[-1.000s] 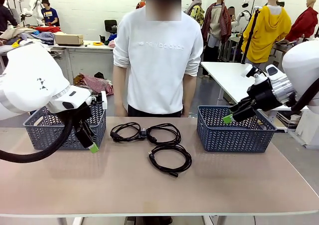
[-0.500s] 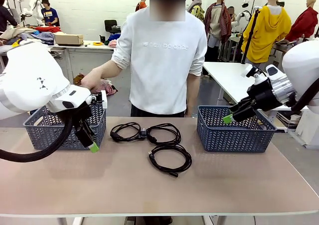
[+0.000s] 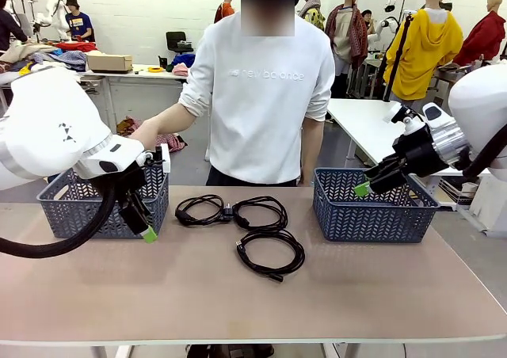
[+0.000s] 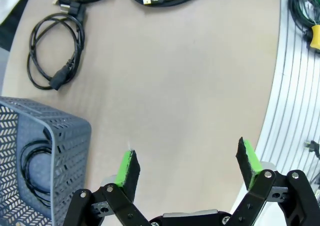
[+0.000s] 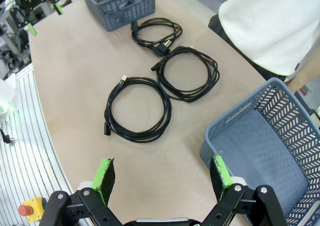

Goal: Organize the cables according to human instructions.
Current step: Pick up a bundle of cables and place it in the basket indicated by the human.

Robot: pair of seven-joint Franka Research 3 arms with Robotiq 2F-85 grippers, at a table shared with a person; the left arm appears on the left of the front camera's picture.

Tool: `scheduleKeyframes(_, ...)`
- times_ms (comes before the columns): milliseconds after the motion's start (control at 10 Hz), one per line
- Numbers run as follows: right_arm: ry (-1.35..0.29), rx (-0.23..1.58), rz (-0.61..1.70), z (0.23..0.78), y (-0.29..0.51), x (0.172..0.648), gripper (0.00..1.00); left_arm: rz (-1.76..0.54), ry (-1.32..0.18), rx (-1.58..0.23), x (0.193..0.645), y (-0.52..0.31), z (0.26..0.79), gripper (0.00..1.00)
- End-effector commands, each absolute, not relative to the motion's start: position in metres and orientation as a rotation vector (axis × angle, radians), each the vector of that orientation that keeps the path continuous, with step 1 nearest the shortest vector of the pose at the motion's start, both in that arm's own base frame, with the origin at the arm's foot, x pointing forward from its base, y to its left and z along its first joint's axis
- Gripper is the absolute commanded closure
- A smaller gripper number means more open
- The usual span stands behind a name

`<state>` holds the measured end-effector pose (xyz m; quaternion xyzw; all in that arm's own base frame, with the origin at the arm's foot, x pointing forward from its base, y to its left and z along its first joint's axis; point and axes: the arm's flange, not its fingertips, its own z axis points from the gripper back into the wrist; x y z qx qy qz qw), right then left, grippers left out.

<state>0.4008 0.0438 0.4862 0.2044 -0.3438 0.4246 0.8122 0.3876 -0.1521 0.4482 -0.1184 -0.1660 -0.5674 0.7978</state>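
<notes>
Left gripper (image 4: pixel 186 158): fingers spread wide, nothing gripped, hung over bare table (image 4: pixel 190 96) just beside left basket (image 4: pixel 70 136). One coiled cable (image 4: pixel 25 158) seen inside that basket. Right gripper (image 5: pixel 162 168): likewise spread wide, empty, held above table by near corner of right basket (image 5: pixel 225 131). Three more coiled cables laid on table between baskets: left coil (image 5: pixel 155 21) and centre coil (image 5: pixel 214 78) touching, near coil (image 5: pixel 166 111) just beside centre coil, robot side. Person's hand (image 3: pixel 145 134) raised behind left basket.
</notes>
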Motion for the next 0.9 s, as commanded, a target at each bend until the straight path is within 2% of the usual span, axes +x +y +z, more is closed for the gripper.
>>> scheduleKeyframes(0,-0.761,0.450,0.925,0.485,0.043,0.404,0.00,-1.212,-0.357,-0.248,0.388,-0.151,0.450,0.00)
scheduleKeyframes(500,-0.761,0.450,0.925,0.485,0.043,0.404,0.00,-1.218,-0.356,-0.254,0.388,-0.152,0.448,0.00)
scheduleKeyframes(800,-0.761,0.450,0.925,0.485,0.043,0.404,0.00,-1.354,-0.278,-0.131,0.428,-0.191,0.453,0.00)
